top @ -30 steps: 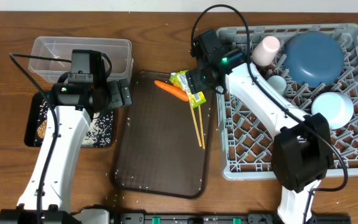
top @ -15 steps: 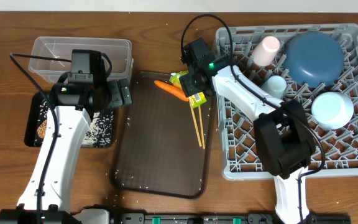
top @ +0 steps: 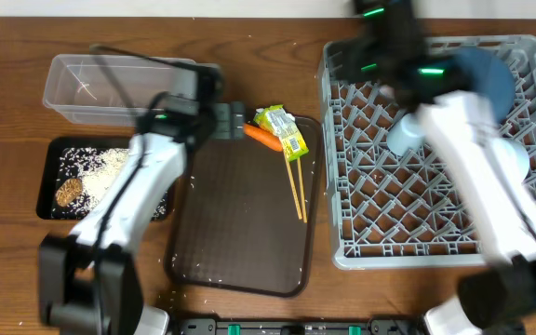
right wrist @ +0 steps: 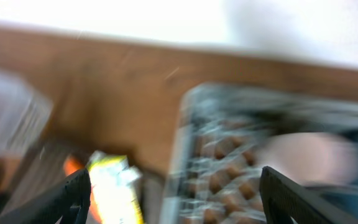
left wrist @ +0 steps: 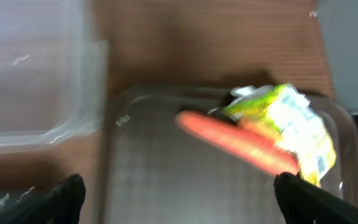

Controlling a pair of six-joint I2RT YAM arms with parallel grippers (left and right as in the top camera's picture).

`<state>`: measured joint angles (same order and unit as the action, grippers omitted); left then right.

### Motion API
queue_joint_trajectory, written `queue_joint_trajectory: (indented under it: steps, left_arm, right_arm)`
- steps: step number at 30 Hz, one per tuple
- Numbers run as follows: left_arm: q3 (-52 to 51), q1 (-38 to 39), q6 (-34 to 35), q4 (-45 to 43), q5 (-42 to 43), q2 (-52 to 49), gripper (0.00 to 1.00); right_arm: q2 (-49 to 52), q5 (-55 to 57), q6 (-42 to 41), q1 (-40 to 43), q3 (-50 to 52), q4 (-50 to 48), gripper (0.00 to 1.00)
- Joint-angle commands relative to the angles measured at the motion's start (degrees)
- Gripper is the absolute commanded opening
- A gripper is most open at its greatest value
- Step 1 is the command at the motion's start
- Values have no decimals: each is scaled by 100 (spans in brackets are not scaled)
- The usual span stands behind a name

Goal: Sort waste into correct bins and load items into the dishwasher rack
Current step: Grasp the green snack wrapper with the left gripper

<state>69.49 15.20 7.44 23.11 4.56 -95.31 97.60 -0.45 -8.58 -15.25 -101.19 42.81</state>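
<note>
Left claw [top: 234,119] shifted beside orange carrot [top: 265,139], wrapper [top: 282,130] overlapping its end

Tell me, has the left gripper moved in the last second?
Yes. The left gripper has swung right, from beside the clear tub's right end to the brown serving tray's top-left corner, close to the carrot.

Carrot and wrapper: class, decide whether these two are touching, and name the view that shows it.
Touching. The left wrist view shows the wrapper lying over one end of the carrot, with no gap between them.
</note>
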Motion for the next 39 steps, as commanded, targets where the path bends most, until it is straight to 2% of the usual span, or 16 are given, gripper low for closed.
queue_joint_trajectory:
  steps: [1,7,14,19,21,24,28,31,39]
  left_arm:
    - [94,363,-122,-332,35,-533,98]
    - [507,844,-214,-876,33,-1303,98]
    - [667,1067,-271,-1255,35,-1985,98]
    - [667,1064,-271,-1386,33,-2120,99]
    - [667,1064,-271,-1403,33,-2120,90]
    - [667,1064,-271,-1405,35,-2120,65]
    - [667,1064,-269,-1373,39,-2118,27]
    - [667,1064,-269,-1384,98,-2096,8]
    - [667,1056,-267,-1178,96,-1375,6]
  right_arm:
    - [-339,17,-138,540,-9,319,80]
    - [-507,-83,-212,1283,-7,1082,80]
    - [-503,-111,-208,1377,17,1344,80]
    - [-503,-109,-208,1377,17,1355,80]
    - [-503,-109,-208,1377,17,1360,80]
    - [-503,-109,-205,1379,17,1362,80]
    - [-503,-107,-203,1377,17,1377,80]
    - [-503,-107,-203,1379,17,1377,80]
    - [-503,-87,-162,1379,17,1388,80]
